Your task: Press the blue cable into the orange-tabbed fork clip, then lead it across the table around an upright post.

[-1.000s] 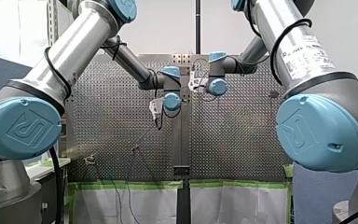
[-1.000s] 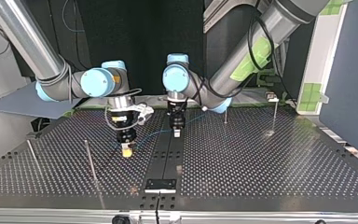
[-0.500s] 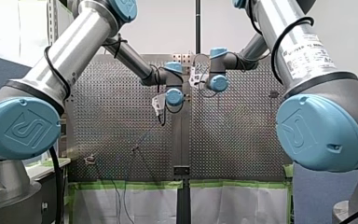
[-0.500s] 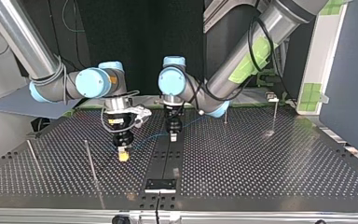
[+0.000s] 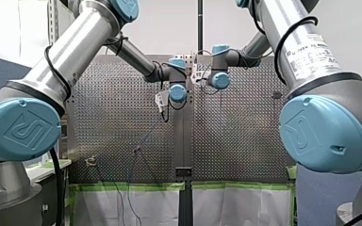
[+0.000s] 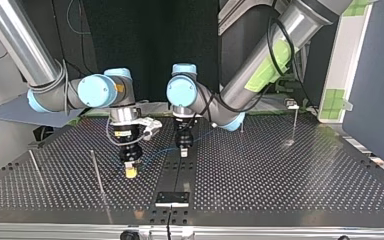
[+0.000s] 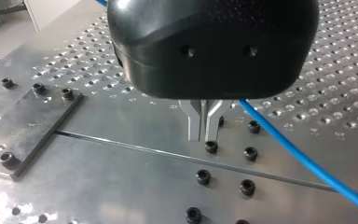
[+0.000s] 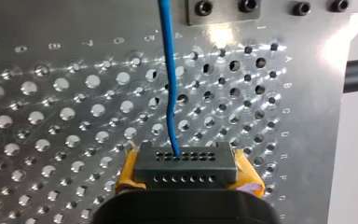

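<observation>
Blue cable (image 8: 170, 93) runs straight ahead from the right gripper (image 8: 185, 165), which is clamped on it. Yellow pads (image 8: 128, 172) show on either side of a grey perforated block. The cable lies across the perforated table (image 6: 280, 175) between the two grippers, near its middle. The left gripper (image 7: 203, 126) hangs just above the table with its metal fingers (image 7: 193, 123) almost together, only a sliver between them. The cable passes right beside them, and I cannot tell whether they pinch it.

Compared with a second ago, both grippers sit nearer the top view's front edge and slightly further to its left, with the cable drawn along.

I count one cable, two arms, two grippers and four thin upright posts (image 6: 96, 170). Two posts stand at the top view's left and two at its right.
</observation>
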You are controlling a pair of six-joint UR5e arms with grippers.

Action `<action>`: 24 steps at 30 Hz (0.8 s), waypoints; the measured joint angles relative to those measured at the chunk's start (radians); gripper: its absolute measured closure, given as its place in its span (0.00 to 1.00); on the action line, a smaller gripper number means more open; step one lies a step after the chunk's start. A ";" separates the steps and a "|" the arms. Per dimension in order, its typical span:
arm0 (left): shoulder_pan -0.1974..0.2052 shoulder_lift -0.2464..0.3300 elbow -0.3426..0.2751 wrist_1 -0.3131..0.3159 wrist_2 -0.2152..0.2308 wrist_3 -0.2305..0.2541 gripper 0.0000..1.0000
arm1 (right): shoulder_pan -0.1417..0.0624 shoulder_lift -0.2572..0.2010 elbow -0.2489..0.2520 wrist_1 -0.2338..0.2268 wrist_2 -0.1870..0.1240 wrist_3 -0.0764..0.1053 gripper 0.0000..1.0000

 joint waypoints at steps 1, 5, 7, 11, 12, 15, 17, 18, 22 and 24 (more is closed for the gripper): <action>0.000 0.000 0.006 -0.006 -0.002 0.001 1.00 | 0.000 -0.001 -0.002 0.001 0.000 0.000 1.00; 0.000 -0.001 0.020 -0.019 -0.005 0.003 1.00 | -0.001 -0.008 -0.006 0.006 0.000 0.001 1.00; 0.000 0.000 0.027 -0.022 -0.005 0.003 1.00 | -0.001 -0.014 -0.008 0.006 0.000 0.003 1.00; -0.001 0.000 0.045 -0.030 -0.002 0.004 1.00 | -0.002 -0.032 -0.014 0.008 0.000 0.008 1.00; -0.001 0.000 0.050 -0.034 -0.001 0.004 1.00 | -0.003 -0.037 -0.016 0.009 0.000 0.009 1.00; -0.002 -0.001 0.068 -0.049 0.000 0.007 1.00 | -0.004 -0.052 -0.026 0.017 0.000 0.015 1.00; -0.003 -0.001 0.082 -0.061 0.001 0.008 1.00 | -0.006 -0.061 -0.030 0.020 0.000 0.020 1.00; -0.004 -0.001 0.089 -0.067 0.001 0.009 1.00 | -0.007 -0.065 -0.031 0.022 0.001 0.022 1.00; -0.005 -0.001 0.117 -0.093 0.008 0.010 1.00 | -0.012 -0.075 -0.033 0.030 0.002 0.028 1.00; -0.005 -0.001 0.129 -0.105 0.011 0.010 1.00 | -0.017 -0.078 -0.033 0.035 0.004 0.030 1.00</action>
